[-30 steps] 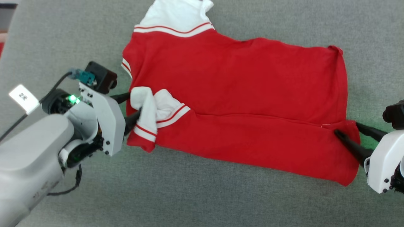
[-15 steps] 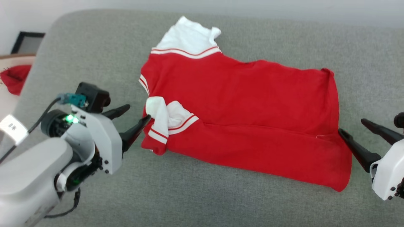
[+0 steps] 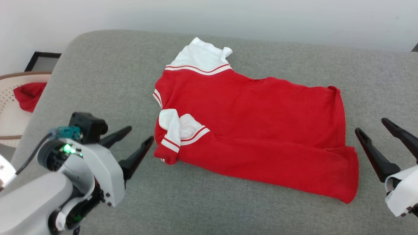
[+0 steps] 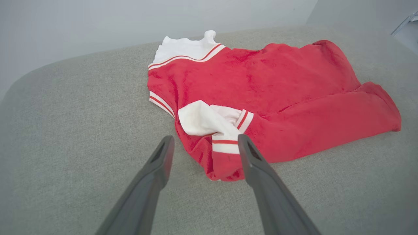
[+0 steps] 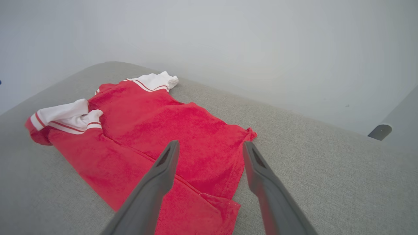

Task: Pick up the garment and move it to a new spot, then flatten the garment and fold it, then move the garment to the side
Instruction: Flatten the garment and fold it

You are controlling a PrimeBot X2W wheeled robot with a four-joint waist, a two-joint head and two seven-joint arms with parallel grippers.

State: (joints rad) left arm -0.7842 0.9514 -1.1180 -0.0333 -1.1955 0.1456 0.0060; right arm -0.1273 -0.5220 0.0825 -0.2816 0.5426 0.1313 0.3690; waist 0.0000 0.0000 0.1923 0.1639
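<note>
No legible text, labels or numbers

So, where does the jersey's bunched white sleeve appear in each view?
Head view: bunched sleeve left of centre, at the jersey's left end.
Left wrist view: the sleeve near the centre.
Right wrist view: the sleeve at the far left, mid-height.
Shared landmark: the flat white sleeve on the jersey's far edge.

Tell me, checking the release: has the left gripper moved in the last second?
Yes. The left gripper has drawn back leftward off the garment; grey cushion now shows between them.
</note>
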